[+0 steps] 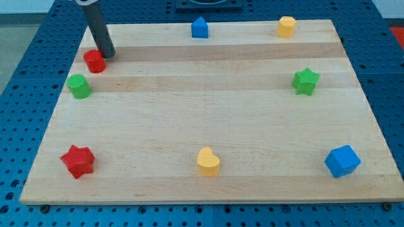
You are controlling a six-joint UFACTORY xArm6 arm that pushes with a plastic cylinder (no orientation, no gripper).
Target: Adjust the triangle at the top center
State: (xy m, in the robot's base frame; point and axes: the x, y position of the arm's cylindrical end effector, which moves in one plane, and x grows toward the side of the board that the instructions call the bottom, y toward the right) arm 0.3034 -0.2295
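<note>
Blue triangle (199, 28) well right of my tip (108, 55)

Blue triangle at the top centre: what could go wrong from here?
1. My tip sits against the red cylinder at the view's upper left, so moving off could drag it along.
2. The blue triangle stands near the board's top edge; a push toward the view's top could tip it off.

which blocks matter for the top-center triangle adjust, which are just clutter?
In play:
blue triangle at the view's top centre
my tip, far off at the view's upper left, beside the red cylinder

Bystanders:
green cylinder
red star
yellow heart
blue cube
green star
yellow block
</note>
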